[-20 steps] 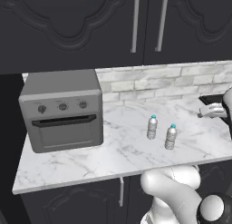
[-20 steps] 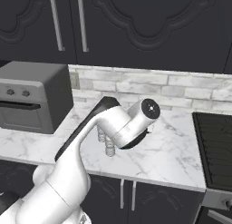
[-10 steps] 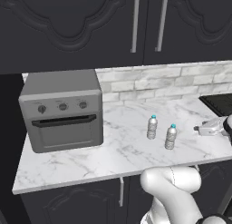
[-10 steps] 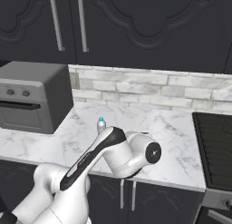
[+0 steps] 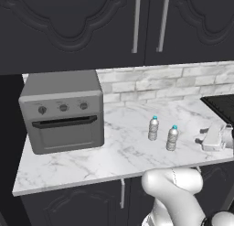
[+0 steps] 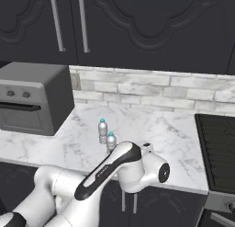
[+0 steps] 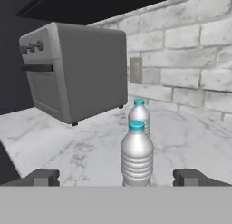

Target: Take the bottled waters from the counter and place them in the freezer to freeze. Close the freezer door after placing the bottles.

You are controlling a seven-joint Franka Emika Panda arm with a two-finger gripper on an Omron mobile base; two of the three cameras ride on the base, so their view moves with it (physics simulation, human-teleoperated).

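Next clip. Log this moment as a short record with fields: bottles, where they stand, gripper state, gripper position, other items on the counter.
bottles: two bottled waters, near one and far one, both upright, teal caps on
location: counter, right of the toaster oven
gripper: open, holding nothing
gripper position: level with the near bottle, which shows between the fingertips
held: nothing
backdrop: brick wall, dark upper cabinets

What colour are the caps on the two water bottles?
Teal-blue, on both bottled waters; clearest in the hand view.
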